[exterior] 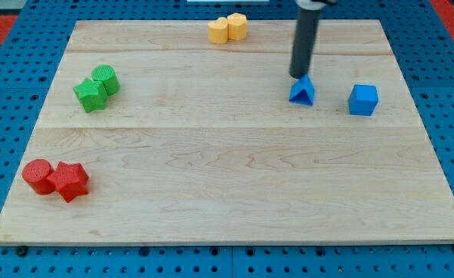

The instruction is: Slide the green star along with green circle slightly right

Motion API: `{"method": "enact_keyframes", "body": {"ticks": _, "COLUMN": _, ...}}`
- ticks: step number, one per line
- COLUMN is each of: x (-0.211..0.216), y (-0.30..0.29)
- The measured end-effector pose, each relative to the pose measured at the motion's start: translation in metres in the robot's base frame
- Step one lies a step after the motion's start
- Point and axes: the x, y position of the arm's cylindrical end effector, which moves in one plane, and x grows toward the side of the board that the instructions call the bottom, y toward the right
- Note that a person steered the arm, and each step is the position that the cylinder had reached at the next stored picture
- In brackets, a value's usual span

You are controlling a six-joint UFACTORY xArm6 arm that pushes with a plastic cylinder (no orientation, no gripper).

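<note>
A wooden board (227,193) is shown lying on a blue pegboard (11,93). The rod (304,42) is seen descending from the view's top, with my tip (299,76) set just above the blue triangle (303,91); no claw is fitted, so nothing is spread or pinched. The blue cube (363,100) is placed near the triangle's right. The green star (90,95) and green circle (105,79) are found touching, the pair at the board's upper left, well apart from the tip. The tip is thus judged to need a path round to the pair's left side. Yellow blocks (227,28) and red blocks (55,178) are seen elsewhere.
</note>
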Motion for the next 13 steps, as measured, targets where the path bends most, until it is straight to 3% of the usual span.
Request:
{"method": "enact_keyframes", "body": {"ticks": 1, "x": 0.018, "y": -0.015}}
{"method": "enact_keyframes", "body": {"ticks": 3, "x": 0.014, "y": -0.064}}
{"method": "enact_keyframes", "body": {"ticks": 6, "x": 0.090, "y": -0.339}}
{"method": "enact_keyframes", "body": {"ticks": 7, "x": 0.050, "y": -0.363}}
{"method": "enact_keyframes", "body": {"ticks": 9, "x": 0.013, "y": -0.409}}
{"method": "enact_keyframes", "body": {"ticks": 13, "x": -0.044, "y": -0.323}}
